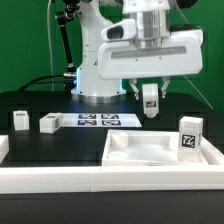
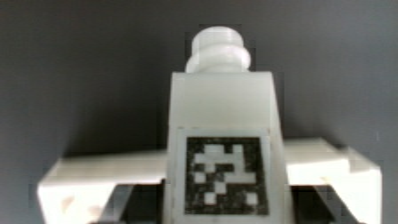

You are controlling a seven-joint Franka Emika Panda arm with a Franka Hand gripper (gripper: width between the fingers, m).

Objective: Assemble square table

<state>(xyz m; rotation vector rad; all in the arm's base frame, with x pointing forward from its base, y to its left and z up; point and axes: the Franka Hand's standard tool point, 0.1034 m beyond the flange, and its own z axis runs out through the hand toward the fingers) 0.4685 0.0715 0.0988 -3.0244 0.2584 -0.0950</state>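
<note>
Four legs show in the exterior view. Two [image 1: 20, 120] [image 1: 48, 123] lie on the tabletop [image 1: 60, 150] at that view's left, beside the marker board [image 1: 97, 121]. One [image 1: 190, 134] stands upright at the slab's [image 1: 150, 152] right edge (on the rim or just beside it, I cannot tell). The fourth [image 1: 150, 100] hangs from the arm [image 1: 110, 50], clear of the tabletop, behind the slab.

In the wrist view, the fingers [image 2: 80, 178] are closed on the flat sides of that held leg [image 2: 222, 120], with its tag facing the camera and its rounded peg [image 2: 217, 45] pointing away. The leg looks like stiff, light, smooth plastic, so it is probably slippery. Gripping the flat faces at mid-body seems soundest, and it leaves the peg free.
</note>
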